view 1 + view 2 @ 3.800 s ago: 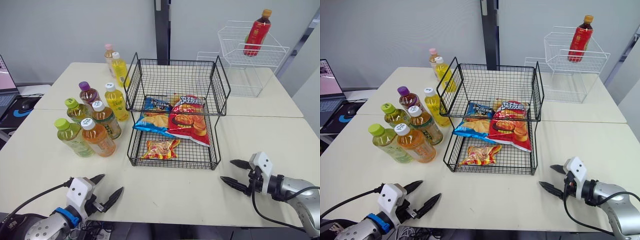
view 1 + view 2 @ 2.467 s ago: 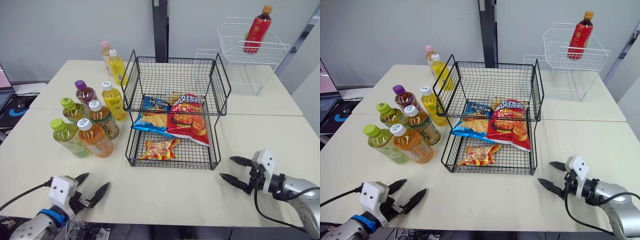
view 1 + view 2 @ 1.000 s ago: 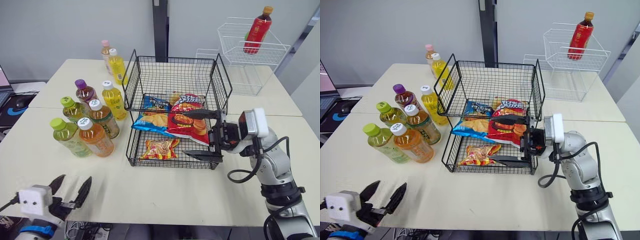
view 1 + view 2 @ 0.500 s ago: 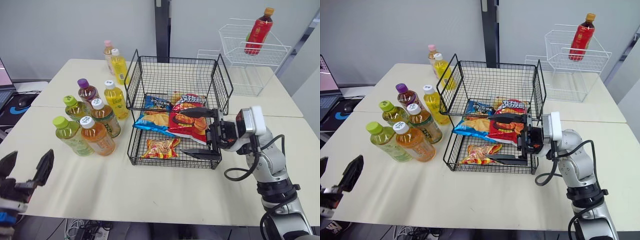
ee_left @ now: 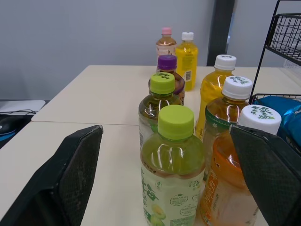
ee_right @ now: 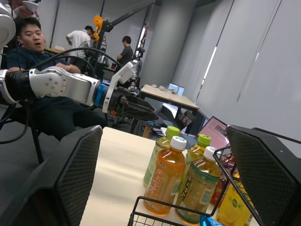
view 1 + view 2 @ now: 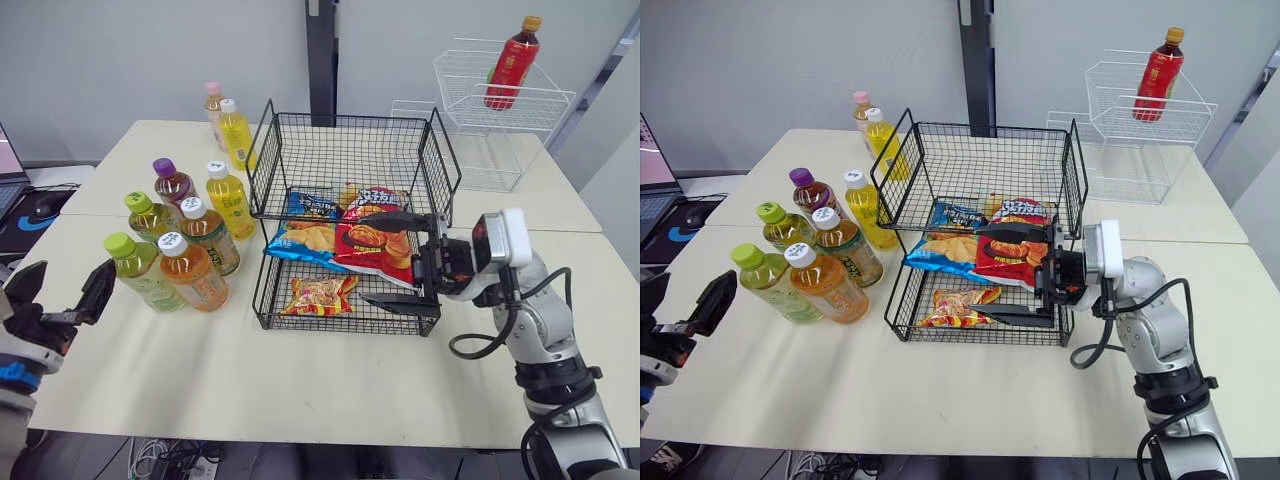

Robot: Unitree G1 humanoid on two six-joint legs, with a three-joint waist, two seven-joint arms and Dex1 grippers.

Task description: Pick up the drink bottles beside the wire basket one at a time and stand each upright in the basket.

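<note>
Beside the black wire basket (image 7: 350, 120), the green-capped clear plastic bottle (image 7: 142, 278) looks full, stiff, slick; grip mid-body; left tool (image 7: 62, 286), right tool (image 7: 368, 258) both wide.

Two pale tables (image 7: 300, 380) stand pushed together before a grey wall (image 7: 150, 60) and a dark pillar (image 7: 320, 60). A red crisp bag (image 7: 372, 240) overlaps a blue snack bag (image 7: 310, 225), with a small red-and-yellow packet (image 7: 318, 296) lying in front of them on the same level. At the far right corner, a red bottle (image 7: 505, 65) stands upright on a white wire rack (image 7: 500, 118). A laptop (image 7: 658, 158) and a mouse (image 7: 45, 203) sit off the tables' left side. Beyond, a seated person (image 6: 61, 117) faces the tables while two people (image 6: 80, 37) stand farther back.
</note>
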